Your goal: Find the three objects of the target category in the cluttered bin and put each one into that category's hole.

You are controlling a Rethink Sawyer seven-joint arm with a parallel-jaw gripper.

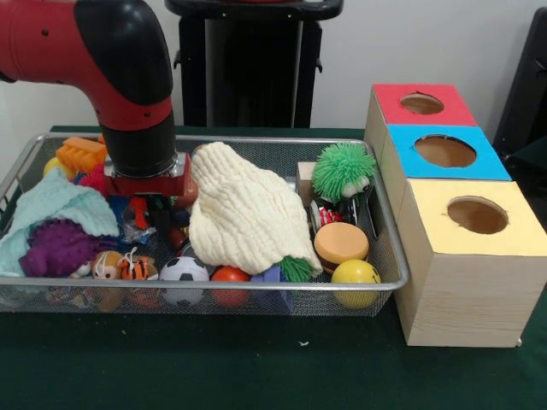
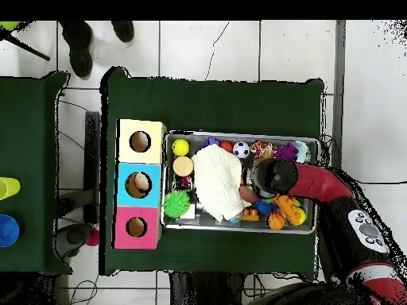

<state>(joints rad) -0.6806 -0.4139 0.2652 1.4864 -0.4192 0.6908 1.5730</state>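
Front view: gripper point(image 1: 147, 205) was down among toys at the wire-mesh bin's point(image 1: 214, 284) left; fingers hidden, can't tell their state. Silvery wrapper visible by the gripper, left of the cream cloth point(image 1: 244, 213). Blue-top hole point(image 1: 444, 151) at upper right looked empty; all three likely pending. Bin crowded, rim close.

A dark green cloth covers the surface point(image 1: 214, 367), which fills the lower part of the front view. Behind it rises a plain pale wall point(image 1: 410, 38), evenly lit. A dark object point(image 1: 528, 81) stands at the right edge of that view. From overhead, the floor point(image 2: 238, 49) is laid in large white tiles with dark joints. A second green-covered surface point(image 2: 32, 159) stands beside the first, apart from it, carrying a yellow cup point(image 2: 6, 188) and a blue cup point(image 2: 6, 230). Thin cables point(image 2: 73, 111) trail over the tiles between the two. A pair of dark shoes point(image 2: 95, 38) shows at the top edge.
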